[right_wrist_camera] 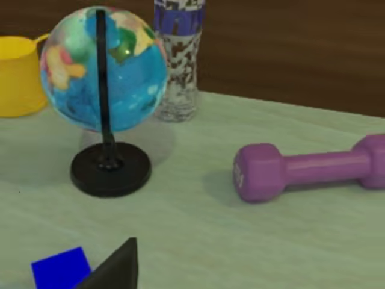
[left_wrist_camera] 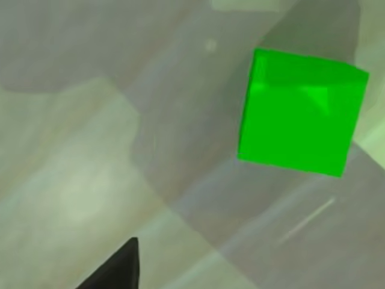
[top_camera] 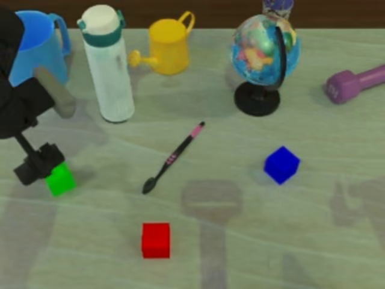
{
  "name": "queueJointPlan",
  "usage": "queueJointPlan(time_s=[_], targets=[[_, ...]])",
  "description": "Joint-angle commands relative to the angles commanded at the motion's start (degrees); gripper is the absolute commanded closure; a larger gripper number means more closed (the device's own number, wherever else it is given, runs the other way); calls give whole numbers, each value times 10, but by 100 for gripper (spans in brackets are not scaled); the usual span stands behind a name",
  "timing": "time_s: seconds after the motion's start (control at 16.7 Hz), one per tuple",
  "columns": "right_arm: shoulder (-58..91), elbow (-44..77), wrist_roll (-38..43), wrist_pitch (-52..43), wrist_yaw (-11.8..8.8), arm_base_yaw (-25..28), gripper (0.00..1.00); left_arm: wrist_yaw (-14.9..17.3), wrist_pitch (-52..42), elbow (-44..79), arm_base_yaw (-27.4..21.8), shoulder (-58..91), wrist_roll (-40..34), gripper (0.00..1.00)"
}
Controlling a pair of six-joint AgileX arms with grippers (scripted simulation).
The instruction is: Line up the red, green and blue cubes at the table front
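The green cube (top_camera: 60, 179) rests on the table (top_camera: 313, 241) at the left, also seen in the left wrist view (left_wrist_camera: 298, 114). My left gripper (top_camera: 43, 164) hovers just beside it on its left and rear, open, with nothing between the fingers; one dark fingertip (left_wrist_camera: 117, 271) shows. The red cube (top_camera: 156, 240) lies near the table front, left of centre. The blue cube (top_camera: 281, 164) sits right of centre (right_wrist_camera: 60, 268). My right gripper is out of the top view; its fingertip (right_wrist_camera: 120, 268) shows beside the blue cube, open and holding nothing.
Along the back stand a light-blue mug (top_camera: 33, 45), a white bottle with a teal lid (top_camera: 108, 66), a yellow watering can (top_camera: 165, 45), a globe (top_camera: 261, 54) and a purple dumbbell (top_camera: 355, 81). A black and pink brush (top_camera: 174, 158) lies mid-table.
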Motion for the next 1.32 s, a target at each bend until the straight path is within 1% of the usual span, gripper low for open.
queueJointPlan(time_s=[0.18, 0.3, 0.78, 0.9, 1.2, 1.32], targets=[[-107, -98, 24, 66, 11, -43, 0, 1, -42, 65, -5, 86, 40, 0], [-149, -138, 34, 96, 16, -61, 0, 2, -59, 91, -8, 119, 56, 0], [-168, -154, 39, 108, 19, -68, 0, 2, -65, 104, -6, 135, 65, 0], [-168, -154, 39, 108, 19, -68, 0, 2, -44, 91, -7, 145, 65, 0], [-168, -154, 39, 108, 19, -68, 0, 2, 72, 32, -7, 195, 65, 0], [-168, -154, 39, 108, 19, -68, 0, 2, 96, 17, -8, 208, 66, 0]])
